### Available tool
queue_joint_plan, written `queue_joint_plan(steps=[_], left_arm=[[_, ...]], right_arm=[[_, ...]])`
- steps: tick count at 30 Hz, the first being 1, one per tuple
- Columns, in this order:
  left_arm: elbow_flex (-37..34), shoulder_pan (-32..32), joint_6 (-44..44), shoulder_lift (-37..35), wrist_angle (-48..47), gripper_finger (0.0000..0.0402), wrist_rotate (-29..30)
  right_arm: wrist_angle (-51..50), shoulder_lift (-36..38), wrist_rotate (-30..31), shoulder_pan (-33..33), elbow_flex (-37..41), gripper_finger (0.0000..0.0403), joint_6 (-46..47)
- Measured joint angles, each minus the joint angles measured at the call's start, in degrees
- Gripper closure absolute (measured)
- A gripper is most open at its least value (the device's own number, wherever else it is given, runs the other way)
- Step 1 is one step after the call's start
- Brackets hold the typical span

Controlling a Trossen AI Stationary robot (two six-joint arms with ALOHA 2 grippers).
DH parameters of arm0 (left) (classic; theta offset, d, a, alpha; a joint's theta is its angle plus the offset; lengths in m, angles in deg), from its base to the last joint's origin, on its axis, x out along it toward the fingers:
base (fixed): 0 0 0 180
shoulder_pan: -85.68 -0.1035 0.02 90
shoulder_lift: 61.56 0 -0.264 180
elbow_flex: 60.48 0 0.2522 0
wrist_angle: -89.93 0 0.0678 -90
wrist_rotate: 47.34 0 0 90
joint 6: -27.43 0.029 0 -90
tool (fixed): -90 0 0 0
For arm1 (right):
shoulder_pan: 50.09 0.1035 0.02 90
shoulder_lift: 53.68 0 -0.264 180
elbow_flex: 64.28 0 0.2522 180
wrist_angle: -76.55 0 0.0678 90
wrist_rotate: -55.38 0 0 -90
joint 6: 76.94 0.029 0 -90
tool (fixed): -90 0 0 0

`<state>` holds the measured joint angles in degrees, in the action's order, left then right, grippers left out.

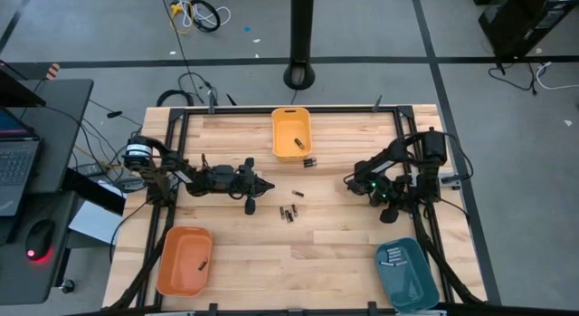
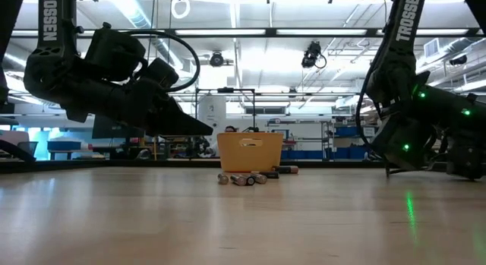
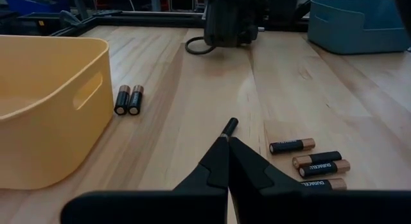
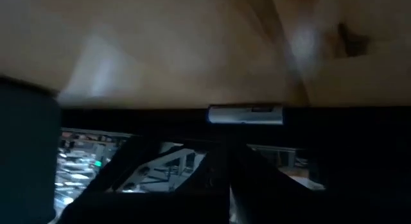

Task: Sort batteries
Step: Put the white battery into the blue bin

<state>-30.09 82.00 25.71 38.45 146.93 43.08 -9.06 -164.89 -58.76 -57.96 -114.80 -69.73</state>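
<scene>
So the low view is mostly arm silhouettes, and the right wrist view is a dark blur of frame and wood where I can't pick out any battery. Going left to right on the wooden table (image 1: 335, 253): the orange bin (image 1: 185, 260) near the left front corner has one dark battery in it, too tiny to tell which way it points. The left gripper (image 3: 228, 139) hovers over the middle-left with its jaws clenched, holding nothing. Just past its tip lies a dark battery (image 3: 229, 126) with its long axis running away from the tip. The loose batteries (image 3: 311, 163) beside it are black-and-copper cylinders lying flat, side by side, partly cut off by the fingers. Two more batteries (image 3: 128, 99) lie parallel next to the smooth yellow plastic bin (image 1: 291, 132), which holds one. The right gripper (image 1: 348, 180) sits well apart, clenched shut and empty. The teal bin (image 1: 406, 272) holds pale silvery ones.
</scene>
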Motion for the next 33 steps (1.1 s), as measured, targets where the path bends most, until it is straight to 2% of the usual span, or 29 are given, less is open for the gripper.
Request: queue_joint_plan(steps=[2, 8, 19, 28, 33], left_arm=[[0.0, 0.0, 0.0, 0.0, -0.02, 0.0394, 0.0], [0.0, 0.0, 0.1, 0.0, -0.02, 0.0394, 0.03], [0.0, 0.0, 0.2, 0.0, -0.02, 0.0394, 1.26], [0.0, 0.0, 0.13, 0.0, 0.0, 0.0394, 2.63], [0.0, -0.01, 0.09, 0.0, 0.0, 0.0394, 2.67]], right_arm=[[0.62, 1.51, 0.52, -0.16, 0.11, 0.0393, 1.37], [3.18, 8.62, 8.22, 4.06, 0.56, 0.0397, 5.88], [5.18, 11.75, 8.85, 18.22, 1.85, 0.0397, 15.03], [-1.55, 15.65, 10.63, 21.28, -3.15, 0.0397, 20.06], [-1.56, 20.29, 5.21, 21.42, -2.67, 0.0397, 19.58]])
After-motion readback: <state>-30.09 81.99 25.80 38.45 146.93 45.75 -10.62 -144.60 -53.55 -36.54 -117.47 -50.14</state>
